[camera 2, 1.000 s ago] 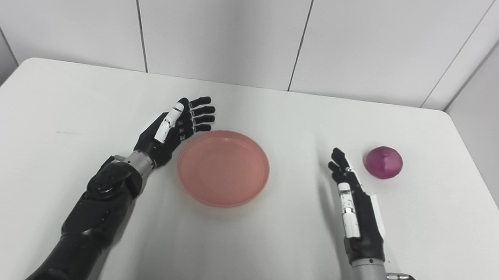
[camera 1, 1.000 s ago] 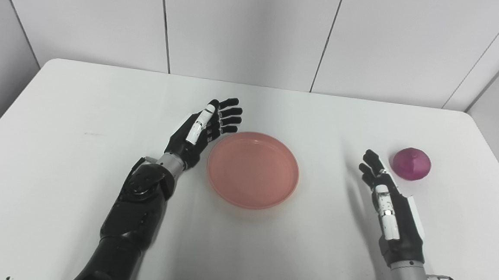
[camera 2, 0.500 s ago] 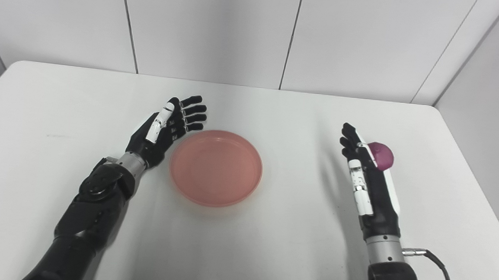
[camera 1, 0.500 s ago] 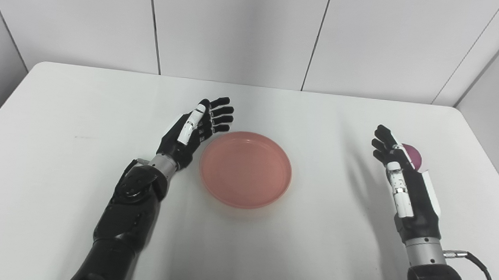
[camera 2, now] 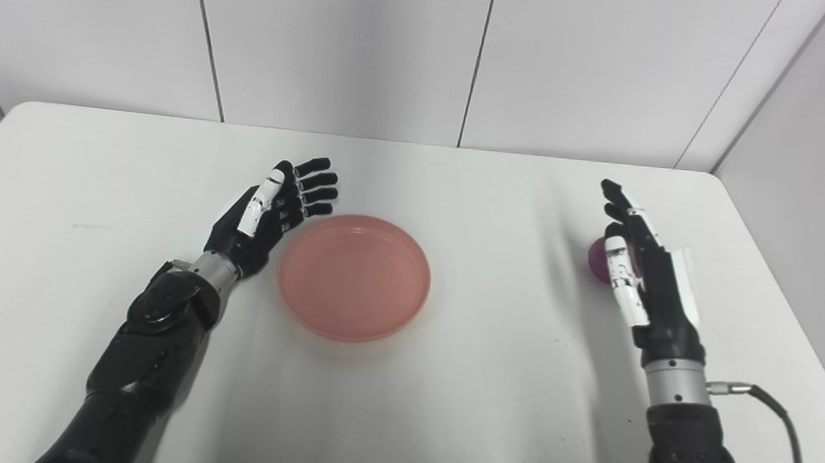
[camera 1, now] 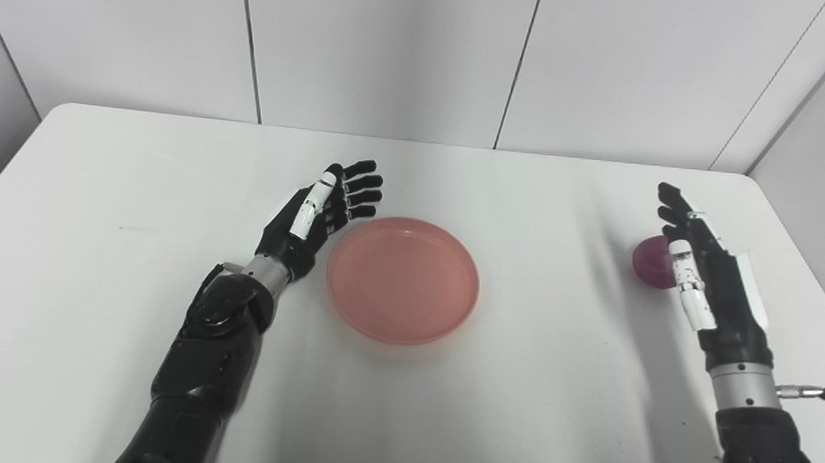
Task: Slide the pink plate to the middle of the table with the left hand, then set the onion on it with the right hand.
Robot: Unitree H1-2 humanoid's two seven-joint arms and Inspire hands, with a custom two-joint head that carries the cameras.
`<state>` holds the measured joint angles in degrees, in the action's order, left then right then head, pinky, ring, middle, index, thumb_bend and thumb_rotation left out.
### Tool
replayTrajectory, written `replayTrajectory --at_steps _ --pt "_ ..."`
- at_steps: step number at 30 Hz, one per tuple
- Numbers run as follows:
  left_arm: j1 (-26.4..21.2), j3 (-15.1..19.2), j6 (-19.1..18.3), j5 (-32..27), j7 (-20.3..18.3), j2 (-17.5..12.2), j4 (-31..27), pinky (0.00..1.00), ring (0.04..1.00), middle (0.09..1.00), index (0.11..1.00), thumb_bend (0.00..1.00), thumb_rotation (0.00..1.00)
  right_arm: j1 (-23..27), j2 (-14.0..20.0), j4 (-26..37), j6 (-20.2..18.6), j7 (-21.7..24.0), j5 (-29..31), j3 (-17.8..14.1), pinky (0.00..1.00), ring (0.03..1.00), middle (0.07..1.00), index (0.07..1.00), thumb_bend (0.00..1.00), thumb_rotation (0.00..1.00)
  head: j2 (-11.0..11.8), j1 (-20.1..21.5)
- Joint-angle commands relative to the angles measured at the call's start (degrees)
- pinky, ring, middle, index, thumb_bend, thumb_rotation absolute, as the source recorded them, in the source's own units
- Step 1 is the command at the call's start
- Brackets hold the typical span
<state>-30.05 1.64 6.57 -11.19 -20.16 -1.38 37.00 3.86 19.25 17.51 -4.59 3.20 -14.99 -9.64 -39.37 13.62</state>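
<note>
Tabletop (camera 1: 93, 298): white, rounded corners, backed by pale wall panels (camera 1: 388, 51) along its far edge; a side wall stands close off its right edge.

Pink plate (camera 1: 403, 279): round, shallow, nothing in it, lying flat near the middle of the tabletop. Bare white surface on all sides of the plate, widest toward the near edge and toward the far left.

Left hand (camera 1: 317, 215): just beside the plate's left rim, palm turned toward the plate, fingers (camera 1: 362, 183) spread and extended, reaching past the plate's far-left rim. Holds nothing; whether the palm touches the rim cannot be told.

Onion (camera 1: 650, 262): purple, on the tabletop well to the right of the plate, near the right edge. A broad strip of bare surface lies between plate and onion.

Right hand (camera 1: 703, 278): upright on its edge, right of the plate and directly by the onion, covering the onion's right part in both views. Fingers (camera 2: 619, 197) straight and apart, pointing to the far edge, extending beyond the onion; not closed around it. Contact between hand and onion cannot be told.
</note>
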Motion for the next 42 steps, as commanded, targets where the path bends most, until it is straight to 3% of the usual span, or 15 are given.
replayTrajectory --at_steps 1,8,12,19,24,27,32,36,42 --pt "-0.1 0.2 -1.8 -0.5 0.3 -0.3 0.8 0.8 0.811 0.815 0.789 0.41 1.0 2.1 1.6 0.5 0.5 -1.3 -0.9 -1.0 0.84 0.881 0.889 0.888 0.39 1.0 -0.1 0.0" --pt "-0.5 0.3 -0.7 -0.5 -0.4 -0.7 2.2 0.8 0.815 0.816 0.794 0.41 1.0 3.4 3.6 -0.1 -1.6 -1.3 -6.1 -1.3 0.83 0.859 0.882 0.886 0.38 1.0 0.0 0.6" --pt "-0.9 0.6 -0.6 -0.7 -0.7 -0.7 3.0 0.8 0.814 0.816 0.791 0.41 1.0 4.2 4.9 -0.5 -2.5 -0.9 -8.4 -1.0 0.8 0.854 0.877 0.886 0.36 0.92 0.1 0.9" --pt "-1.0 0.6 -0.5 -0.5 -0.9 -0.6 3.1 0.8 0.817 0.817 0.794 0.41 1.0 5.5 6.3 -0.7 -6.9 -0.1 -12.0 -0.5 0.75 0.831 0.861 0.864 0.46 0.66 0.3 1.2" --pt "-1.2 0.8 -0.1 -0.7 -1.0 -0.6 3.5 0.8 0.815 0.814 0.792 0.41 1.0 6.3 7.0 0.3 -11.4 1.3 -16.1 0.5 0.73 0.819 0.841 0.84 0.68 0.38 0.4 1.5" --pt "-1.2 0.8 0.4 -0.7 -1.3 -0.7 4.1 0.8 0.814 0.816 0.794 0.42 1.0 6.6 7.4 0.5 -13.0 2.2 -17.2 0.8 0.72 0.814 0.838 0.837 0.75 0.3 0.3 1.7" --pt "-1.1 1.0 0.3 -0.9 -1.3 -0.7 3.9 0.8 0.815 0.814 0.793 0.41 1.0 7.1 8.7 -0.9 -13.4 3.0 -18.2 1.2 0.71 0.811 0.835 0.838 0.82 0.24 0.3 1.8" --pt "-0.9 1.0 -0.3 -0.7 -0.9 -0.6 3.2 0.79 0.811 0.814 0.791 0.41 1.0 7.5 9.6 -1.3 -14.6 4.1 -19.6 2.2 0.71 0.803 0.837 0.842 0.86 0.27 0.3 1.8" --pt "-1.1 1.1 0.2 -0.9 -1.3 -0.7 4.1 0.8 0.816 0.817 0.795 0.41 1.0 7.8 9.7 -3.6 -13.0 3.5 -19.1 2.2 0.71 0.799 0.832 0.833 0.94 0.27 0.4 2.0"
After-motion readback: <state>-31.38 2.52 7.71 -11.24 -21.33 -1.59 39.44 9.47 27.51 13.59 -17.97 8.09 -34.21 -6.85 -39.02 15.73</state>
